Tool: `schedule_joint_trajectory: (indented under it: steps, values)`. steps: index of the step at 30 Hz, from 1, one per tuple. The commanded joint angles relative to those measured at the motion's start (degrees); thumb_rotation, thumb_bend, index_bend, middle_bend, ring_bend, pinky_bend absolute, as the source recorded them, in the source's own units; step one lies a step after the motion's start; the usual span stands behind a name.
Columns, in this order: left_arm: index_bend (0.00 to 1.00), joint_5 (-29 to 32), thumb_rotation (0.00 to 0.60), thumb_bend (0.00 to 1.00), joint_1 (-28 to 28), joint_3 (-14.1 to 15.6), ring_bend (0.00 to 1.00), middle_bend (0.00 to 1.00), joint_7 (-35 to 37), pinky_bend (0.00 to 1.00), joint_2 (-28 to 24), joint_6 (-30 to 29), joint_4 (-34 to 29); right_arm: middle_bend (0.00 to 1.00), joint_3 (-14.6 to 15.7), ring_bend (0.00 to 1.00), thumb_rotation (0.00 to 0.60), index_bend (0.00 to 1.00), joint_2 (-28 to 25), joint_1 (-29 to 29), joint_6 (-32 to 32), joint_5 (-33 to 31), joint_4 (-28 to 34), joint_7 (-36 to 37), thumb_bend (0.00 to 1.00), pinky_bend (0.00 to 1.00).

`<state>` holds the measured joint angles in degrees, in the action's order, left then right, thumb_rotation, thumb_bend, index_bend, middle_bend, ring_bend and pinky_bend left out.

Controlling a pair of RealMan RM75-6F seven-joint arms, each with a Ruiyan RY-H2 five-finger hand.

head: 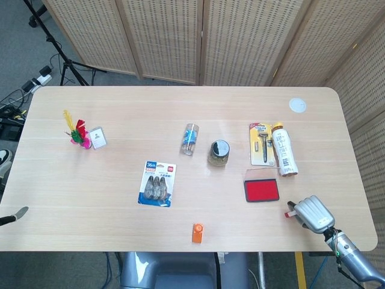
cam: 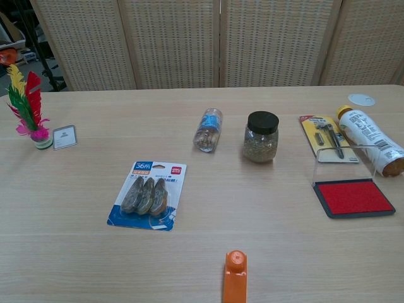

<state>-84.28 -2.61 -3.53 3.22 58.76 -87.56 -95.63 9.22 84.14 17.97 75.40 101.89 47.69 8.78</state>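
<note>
My right hand lies on the table near its front right corner, a small white stick with a red end pointing left. Its fingers lie side by side with the stick in them. Closest to it is a red ink pad with a raised clear lid, a short way up and left. Only a thin dark sliver of my left hand shows at the far left edge, over the table's edge; how its fingers stand is hidden. The chest view shows neither hand.
A white bottle, razor pack, black-lidded jar, small lying bottle and tape pack lie mid-table. An orange piece sits at the front edge. A feather shuttlecock and card stand left.
</note>
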Motion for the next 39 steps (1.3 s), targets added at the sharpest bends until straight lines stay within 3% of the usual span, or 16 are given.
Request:
schedule_joint_trajectory:
  steps: [1, 8, 12, 21, 31, 39]
  values:
    - [0.0, -0.03, 0.6, 0.0, 0.01, 0.02, 0.0, 0.0, 0.05, 0.0, 0.02, 0.0, 0.08, 0.96, -0.24, 1.0, 0.6, 0.54, -0.14, -0.26, 1.19, -0.02, 0.35, -0.07, 0.45, 1.0]
    - [0.0, 0.01, 0.6, 0.0, -0.03, 0.05, 0.0, 0.0, -0.19, 0.0, 0.12, 0.12, 0.09, 0.96, -0.97, 1.0, 0.6, 0.54, -2.23, -0.04, 5.21, 1.02, 3.99, -1.53, 0.47, 1.0]
    - [0.0, -0.03, 0.6, 0.0, 0.0, 0.06, 0.0, 0.0, -0.41, 0.0, 0.17, 0.04, -0.04, 0.96, -1.88, 1.0, 0.6, 0.54, -5.33, 1.99, 5.28, 2.22, 10.99, -6.62, 0.47, 1.0]
    - [0.0, 0.17, 0.6, 0.0, -0.08, 0.03, 0.0, 0.0, 0.04, 0.0, 0.0, 0.38, 0.04, 0.96, -5.56, 1.0, 0.6, 0.54, -10.49, 7.86, -5.32, -0.73, 29.89, -21.13, 0.49, 1.0]
    - [0.0, 0.67, 0.6, 0.0, -0.27, -0.09, 0.0, 0.0, 1.07, 0.0, -0.35, 1.06, 0.34, 0.96, -10.4, 1.0, 0.6, 0.54, -8.84, 11.25, -14.43, -9.04, 37.55, -33.63, 0.52, 1.0]
    - [0.0, 0.82, 0.6, 0.0, -0.51, -0.02, 0.0, 0.0, 0.88, 0.0, -0.19, 1.63, 0.55, 0.96, -13.01, 1.0, 0.6, 0.54, -6.22, 12.17, -17.54, -16.93, 40.93, -45.9, 0.52, 1.0]
